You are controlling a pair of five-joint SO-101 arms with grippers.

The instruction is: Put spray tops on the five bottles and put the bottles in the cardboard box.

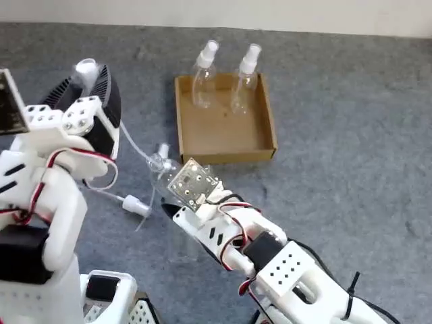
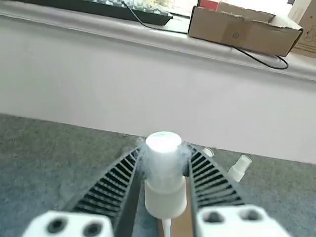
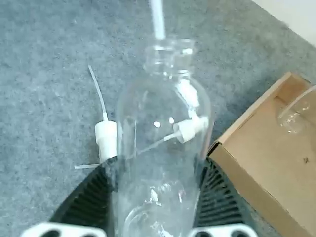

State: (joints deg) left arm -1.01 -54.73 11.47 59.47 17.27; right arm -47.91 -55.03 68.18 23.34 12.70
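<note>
Clear bottle [image 3: 163,128] clamped in right pincer [image 3: 158,170].

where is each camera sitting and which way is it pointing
High view: fixed above the table, looking down at the cardboard box; left arm and right arm show.
Left wrist view: on the left wrist, facing the wall past the left gripper, which holds a spray top.
Right wrist view: on the right wrist, facing the table past the right gripper, which holds a clear bottle.
Shared: high and right wrist views both show the box, that bottle and a loose spray top.
</note>
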